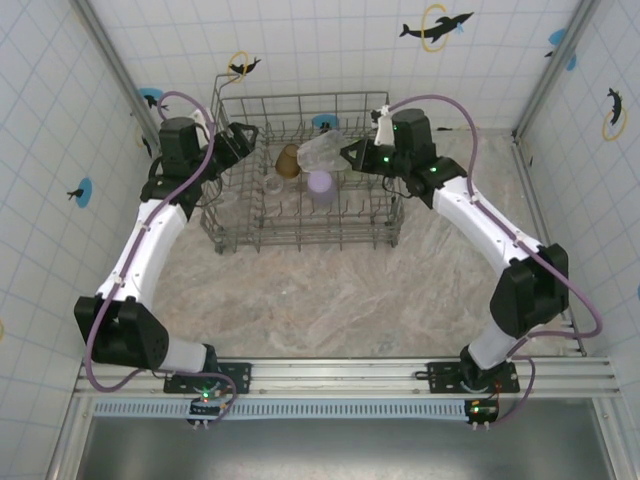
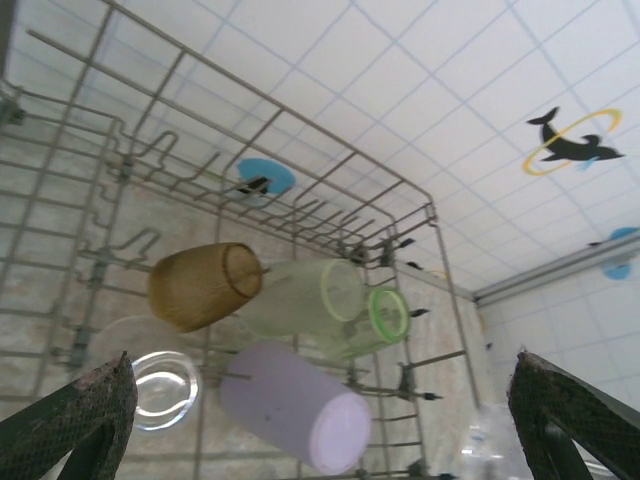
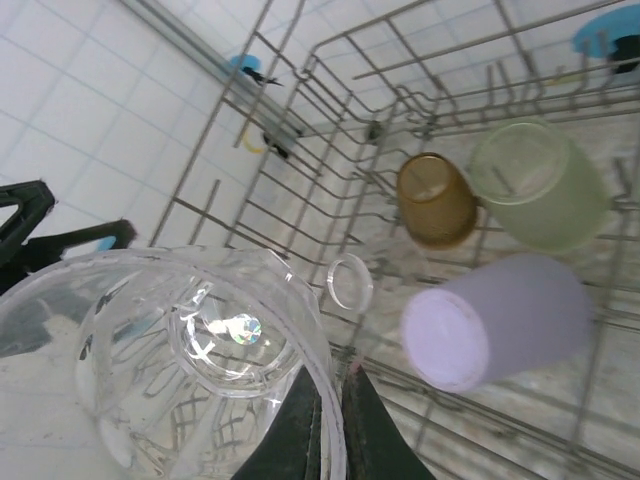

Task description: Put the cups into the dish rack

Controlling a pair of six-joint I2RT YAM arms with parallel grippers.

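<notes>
Hovering above the dish rack [image 1: 300,238], the right fingers [image 3: 300,435] are pinched tight on the rim of a clear cup [image 3: 190,350], with the rim caught between them (cup tilted, its base visible through the wall). The left fingers [image 2: 75,420] are spread fully wide with nothing in them, at the rack's left side. Lying on their sides among the tines inside the rack are an amber cup [image 2: 200,285], a pale green cup [image 2: 300,297] touching it, a second green cup [image 2: 380,318] just behind, and a lilac cup [image 2: 295,405] in front. A second clear cup [image 2: 160,385] sits below the amber one. The rack stands on the desk [image 1: 330,300], toward the back wall.
</notes>
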